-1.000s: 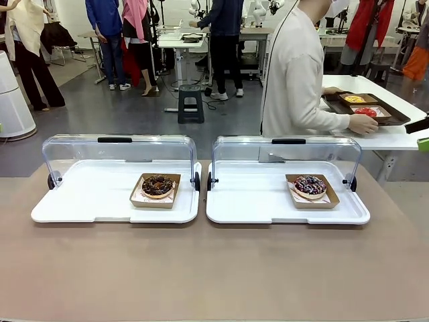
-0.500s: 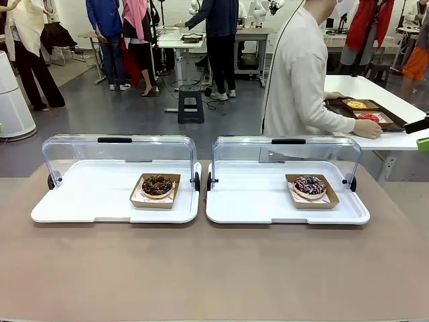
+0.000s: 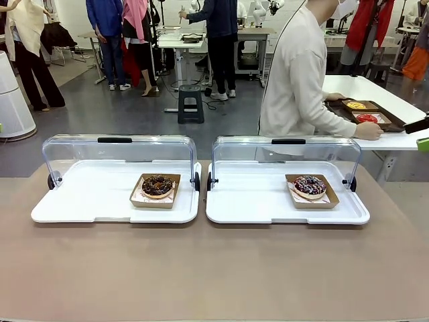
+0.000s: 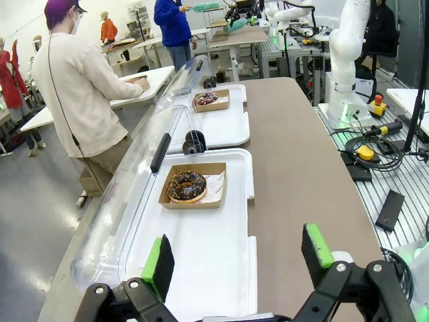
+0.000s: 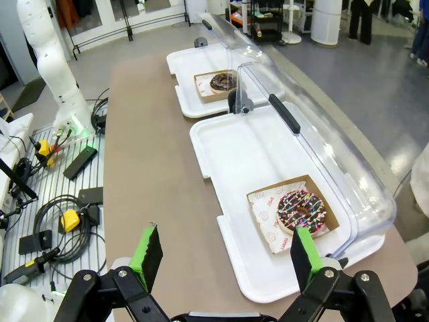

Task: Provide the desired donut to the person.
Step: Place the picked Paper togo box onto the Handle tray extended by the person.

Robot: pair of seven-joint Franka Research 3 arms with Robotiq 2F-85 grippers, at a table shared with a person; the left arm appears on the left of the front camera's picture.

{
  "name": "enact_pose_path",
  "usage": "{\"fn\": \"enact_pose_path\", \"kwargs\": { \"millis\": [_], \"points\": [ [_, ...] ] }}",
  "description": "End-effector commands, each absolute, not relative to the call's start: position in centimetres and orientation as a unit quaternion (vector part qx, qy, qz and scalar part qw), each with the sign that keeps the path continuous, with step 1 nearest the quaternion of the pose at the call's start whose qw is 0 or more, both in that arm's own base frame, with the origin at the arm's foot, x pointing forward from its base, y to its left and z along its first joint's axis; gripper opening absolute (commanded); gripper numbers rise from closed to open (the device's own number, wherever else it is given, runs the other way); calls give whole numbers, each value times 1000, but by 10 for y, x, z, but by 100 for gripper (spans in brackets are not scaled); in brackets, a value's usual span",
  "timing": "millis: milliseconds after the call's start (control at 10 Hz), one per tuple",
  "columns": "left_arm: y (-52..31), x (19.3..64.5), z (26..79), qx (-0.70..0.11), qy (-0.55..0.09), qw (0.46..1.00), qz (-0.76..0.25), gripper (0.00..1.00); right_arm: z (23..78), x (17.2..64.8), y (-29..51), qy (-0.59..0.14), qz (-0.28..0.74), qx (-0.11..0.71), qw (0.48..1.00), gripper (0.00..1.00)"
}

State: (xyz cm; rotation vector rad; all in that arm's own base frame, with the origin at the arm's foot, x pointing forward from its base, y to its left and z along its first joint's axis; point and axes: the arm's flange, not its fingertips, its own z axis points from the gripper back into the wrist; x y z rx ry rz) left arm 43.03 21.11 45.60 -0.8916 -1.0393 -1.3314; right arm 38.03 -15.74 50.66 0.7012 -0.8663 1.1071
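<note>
The chocolate donut (image 3: pixel 157 185) lies in its cardboard tray on the left white tray (image 3: pixel 87 201); the sprinkled donut (image 3: pixel 310 186) lies the same way on the right white tray (image 3: pixel 255 204). Both the left hand (image 4: pixel 234 258) and the right hand (image 5: pixel 224 251) are wide open and hold nothing. The person (image 3: pixel 298 80) faces away toward a side desk (image 3: pixel 375 137) and shows no choice. The robot may pick the wrong donut, or bump a clear lid (image 3: pixel 120 151).

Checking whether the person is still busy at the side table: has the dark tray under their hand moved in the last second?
Yes. In the front view the dark tray has slid slightly nearer along the white side table, the person's hand following.
</note>
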Motion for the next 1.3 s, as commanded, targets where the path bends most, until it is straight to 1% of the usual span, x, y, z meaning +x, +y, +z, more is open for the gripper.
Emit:
{"fn": "enact_pose_path", "kwargs": {
  "millis": [0,1200],
  "points": [
    [211,428,457,-380,-446,576,-570,100,508,378,-157,-388,498,319,707,100],
    [211,428,457,-380,-446,576,-570,100,508,378,-157,-388,498,319,707,100]
  ]
}}
